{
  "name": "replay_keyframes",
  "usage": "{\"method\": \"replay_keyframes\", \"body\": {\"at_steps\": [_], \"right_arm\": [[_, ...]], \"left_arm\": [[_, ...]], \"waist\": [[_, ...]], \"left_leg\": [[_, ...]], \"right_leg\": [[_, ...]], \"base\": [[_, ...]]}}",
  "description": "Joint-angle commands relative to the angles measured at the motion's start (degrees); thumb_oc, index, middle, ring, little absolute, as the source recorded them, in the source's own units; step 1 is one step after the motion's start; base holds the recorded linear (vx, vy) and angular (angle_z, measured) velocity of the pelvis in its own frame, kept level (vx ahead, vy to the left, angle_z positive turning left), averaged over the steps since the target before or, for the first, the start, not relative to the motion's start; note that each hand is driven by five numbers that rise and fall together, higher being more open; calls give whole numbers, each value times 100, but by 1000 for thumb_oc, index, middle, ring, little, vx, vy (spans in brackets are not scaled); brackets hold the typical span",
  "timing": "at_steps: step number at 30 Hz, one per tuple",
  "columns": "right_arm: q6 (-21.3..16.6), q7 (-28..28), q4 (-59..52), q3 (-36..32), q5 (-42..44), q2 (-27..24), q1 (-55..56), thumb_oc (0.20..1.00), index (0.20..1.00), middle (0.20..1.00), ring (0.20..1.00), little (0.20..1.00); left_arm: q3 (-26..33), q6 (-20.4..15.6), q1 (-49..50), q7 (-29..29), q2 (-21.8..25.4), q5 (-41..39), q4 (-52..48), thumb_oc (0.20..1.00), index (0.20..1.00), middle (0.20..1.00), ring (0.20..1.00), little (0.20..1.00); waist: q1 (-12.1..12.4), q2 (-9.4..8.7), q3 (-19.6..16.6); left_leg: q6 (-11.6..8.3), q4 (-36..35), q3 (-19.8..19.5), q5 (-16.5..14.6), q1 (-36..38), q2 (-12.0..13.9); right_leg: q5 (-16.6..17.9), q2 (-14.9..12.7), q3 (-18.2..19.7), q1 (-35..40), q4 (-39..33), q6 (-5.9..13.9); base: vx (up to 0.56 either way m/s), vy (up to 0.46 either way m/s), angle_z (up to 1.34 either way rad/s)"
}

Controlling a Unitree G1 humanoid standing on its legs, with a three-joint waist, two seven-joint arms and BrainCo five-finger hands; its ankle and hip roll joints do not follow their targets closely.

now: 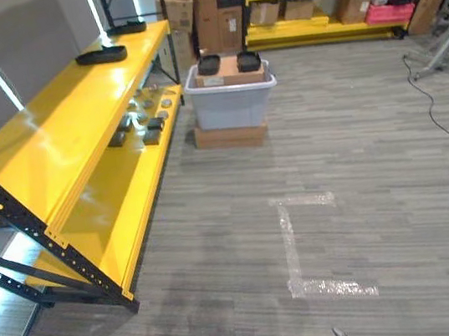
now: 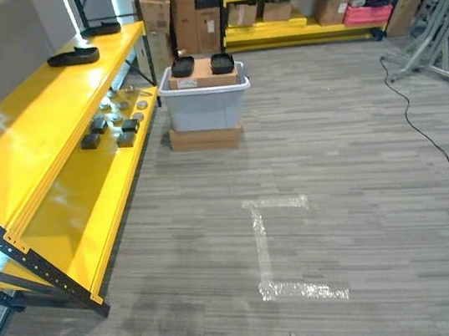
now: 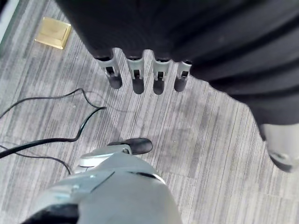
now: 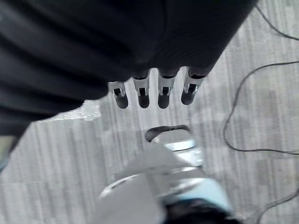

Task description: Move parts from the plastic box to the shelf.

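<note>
**Desk:** What stands ahead of the robot?

**Photographer:** A grey plastic box [image 1: 233,99] at about twelve o'clock, well across the striped grey floor [image 1: 359,165]. It sits on a flat cardboard slab [image 1: 231,136]. Across its top lies a brown carton [image 1: 230,72] with two black parts [image 1: 209,65] resting on it, one at each far corner.

**Desk:** And the shelf?

**Photographer:** The yellow shelf [image 1: 73,114] runs from nine o'clock up to eleven. One black tray-like part [image 1: 102,55] lies on its upper deck, with another [image 1: 127,28] farther along. The lower deck carries a cluster of small dark and grey parts [image 1: 143,121], near the box but apart from it.

**Desk:** The hands?

**Photographer:** Both hang low and empty. The left wrist view shows the left hand [image 3: 140,77] with its fingers [image 3: 137,79] in a straight, relaxed row and its thumb [image 3: 135,146] apart from them, nothing between, only floor past them. The right wrist view shows the right hand [image 4: 154,91] the same way: fingers [image 4: 163,93] loose, thumb [image 4: 166,132] clear, holding nothing.

**Desk:** Anything one camera catches that another misses?

**Photographer:** The left wrist view takes in a brass floor plate [image 3: 53,32]. The head views show tape marks [image 1: 304,249] on the floor at about twelve o'clock and a second yellow rack [image 1: 328,9] with cartons at one o'clock.
</note>
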Motion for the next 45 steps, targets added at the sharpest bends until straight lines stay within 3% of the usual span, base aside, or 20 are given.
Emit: {"method": "replay_keyframes", "body": {"at_steps": [1,6,9,11,28,37,39,41,45], "right_arm": [[-54,-104,60,-71,131,-180,-316,1000,1000,1000,1000,1000],[9,-131,94,-102,237,-168,-282,1000,1000,1000,1000,1000],[572,223,212,-208,583,-165,-267,1000,1000,1000,1000,1000],[709,339,242,-201,497,-138,-258,1000,1000,1000,1000,1000],[416,-13,236,57,244,-70,-273,1000,1000,1000,1000,1000],[-23,-121,115,177,148,-58,-282,1000,1000,1000,1000,1000],[-81,-122,107,184,145,-52,-274,1000,1000,1000,1000,1000],[-279,-169,69,210,56,-43,-286,1000,1000,1000,1000,1000],[-311,-32,-29,279,-7,-34,-342,1000,1000,1000,1000,1000]], "left_arm": [[33,-32,-363,-4,106,-348,169,1000,1000,1000,1000,1000],[114,-99,-340,43,140,-466,159,1000,1000,1000,1000,1000],[216,-368,-281,275,170,-522,149,1000,1000,1000,1000,1000],[242,-449,-261,296,176,-527,135,1000,1000,1000,1000,1000],[124,-1146,-265,710,98,-395,-93,1000,1000,1000,1000,1000],[30,-1375,-229,786,100,-219,-160,1000,1000,1000,1000,1000],[12,-1275,-237,716,98,-176,-159,1000,1000,1000,1000,1000],[-26,-873,-245,420,52,-281,-112,1000,1000,1000,1000,1000],[-126,-911,-292,216,-10,-133,-44,1000,1000,1000,1000,1000]], "waist": [[-141,-23,399],[-158,-37,414],[-151,-48,393],[-144,-52,389],[-111,-123,420],[-92,-139,441],[-92,-146,439],[-89,-157,439],[-106,-173,411]], "left_leg": [[-167,-241,152,-495,352,-19],[-153,-241,196,-509,361,-15],[-160,-241,225,-510,369,-3],[-165,-241,232,-500,366,4],[-142,-241,254,-517,377,16],[-143,-241,220,-509,369,10],[-141,-241,216,-509,368,5],[-139,-241,198,-507,371,-3],[-127,-241,195,-518,380,-20]], "right_leg": [[129,-182,-183,965,-1152,443],[156,-188,-165,963,-1174,454],[164,-180,-157,960,-1174,460],[166,-175,-149,959,-1174,457],[158,-152,-127,986,-1174,442],[177,-150,-148,995,-1174,453],[177,-149,-151,997,-1174,456],[187,-152,-159,1002,-1174,465],[203,-154,-152,998,-1174,473]], "base": [[0,0,0],[-4,-3,-1],[1,-4,-6],[0,0,0],[-2,0,0],[0,0,0],[0,0,0],[0,0,0],[3,10,0]]}}
